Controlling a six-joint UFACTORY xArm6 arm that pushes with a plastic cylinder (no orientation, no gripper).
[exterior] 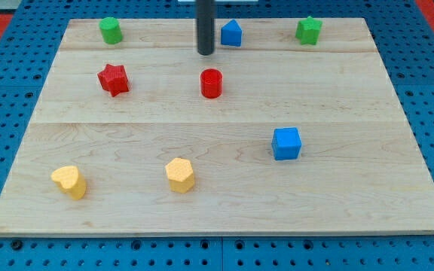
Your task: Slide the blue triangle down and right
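Observation:
The blue triangle stands near the top edge of the wooden board, a little right of centre. My tip is just to the view's left of it and slightly lower, a short gap apart, not touching. The rod comes down from the view's top. A red cylinder lies just below my tip.
A green cylinder is at the top left and a green star at the top right. A red star sits left of centre. A blue cube is at the right middle. A yellow heart and a yellow hexagon lie near the bottom.

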